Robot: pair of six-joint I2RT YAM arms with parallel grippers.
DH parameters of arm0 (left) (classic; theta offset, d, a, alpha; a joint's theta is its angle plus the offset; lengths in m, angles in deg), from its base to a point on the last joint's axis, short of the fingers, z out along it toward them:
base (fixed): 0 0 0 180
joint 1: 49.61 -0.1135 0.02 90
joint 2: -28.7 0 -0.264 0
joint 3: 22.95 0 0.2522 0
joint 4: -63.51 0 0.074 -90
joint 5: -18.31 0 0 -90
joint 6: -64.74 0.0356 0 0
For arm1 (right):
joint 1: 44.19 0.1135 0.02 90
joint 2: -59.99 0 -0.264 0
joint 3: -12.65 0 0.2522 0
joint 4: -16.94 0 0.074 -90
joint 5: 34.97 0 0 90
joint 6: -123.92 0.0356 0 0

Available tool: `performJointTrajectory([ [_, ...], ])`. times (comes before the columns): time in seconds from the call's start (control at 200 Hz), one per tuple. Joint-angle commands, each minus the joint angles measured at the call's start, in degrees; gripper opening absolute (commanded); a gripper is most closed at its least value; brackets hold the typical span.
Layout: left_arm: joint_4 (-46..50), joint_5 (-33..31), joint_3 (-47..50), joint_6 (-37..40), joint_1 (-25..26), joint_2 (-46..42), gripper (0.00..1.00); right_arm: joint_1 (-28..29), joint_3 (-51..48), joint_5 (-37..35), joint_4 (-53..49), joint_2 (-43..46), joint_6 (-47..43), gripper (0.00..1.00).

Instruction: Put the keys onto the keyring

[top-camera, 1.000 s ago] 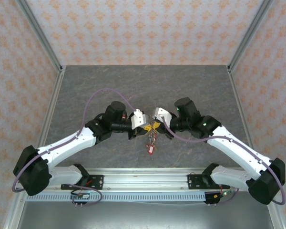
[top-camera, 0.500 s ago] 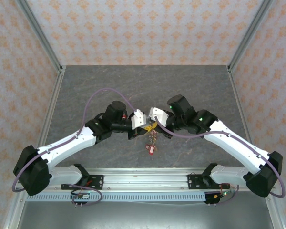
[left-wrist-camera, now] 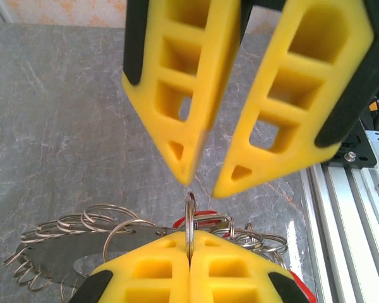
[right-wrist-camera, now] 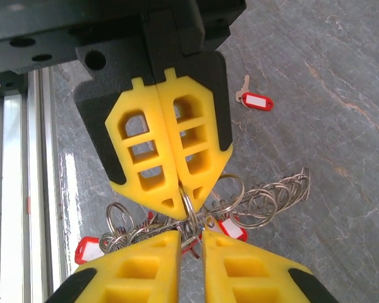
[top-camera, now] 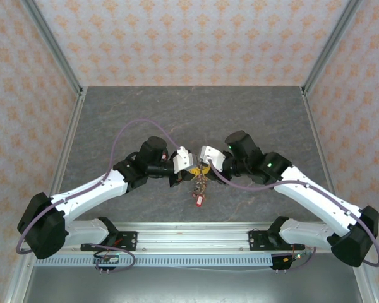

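Well, the left gripper (left-wrist-camera: 189,235) is pinching a thin wire ring (left-wrist-camera: 189,211) edge-on, its yellow fingers pressing flat together with no gap. The right gripper (right-wrist-camera: 191,243) is facing it tip to tip, jaws standing a narrow slit apart. The ring's top is reaching just to that slit, and nothing is being squeezed there. The keyring (left-wrist-camera: 54,255), a flat grey disc, is sitting just beside the left gripper's fingers, with loose wire loops (left-wrist-camera: 82,224) fanning around its rim. The keys (right-wrist-camera: 230,228) with red tags are bunching under the left gripper among those loops — whether the bunch is hanging or lying on the grey table (top-camera: 145,113) I cannot tell. A lone key (right-wrist-camera: 252,98) with a red tag is lying on the table, well apart from the left gripper.
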Motion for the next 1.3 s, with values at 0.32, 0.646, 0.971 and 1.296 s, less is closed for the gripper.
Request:
performJointTrajectory([
  [0.32, -4.7, 2.1, -0.6, -0.7, -0.1, -2.5, 0.0, -0.2, -3.5, 0.0, 6.8, 2.0, 0.3, 0.19],
  [0.646, -4.3, 2.2, -1.1, -0.6, -0.2, -2.5, 0.0, -0.3, -4.2, 0.0, 8.1, 1.0, -0.1, 0.16],
  [0.971, -2.4, -2.1, -0.9, 0.5, -0.1, -2.6, 0.11, -0.3, -0.8, 2.5, 4.4, 1.2, -0.6, 0.01],
  [1.296, 0.2, -3.1, -1.7, 2.0, -0.1, -2.0, 0.1, -0.2, 2.5, 4.4, 3.0, 0.0, -0.5, 0.01],
])
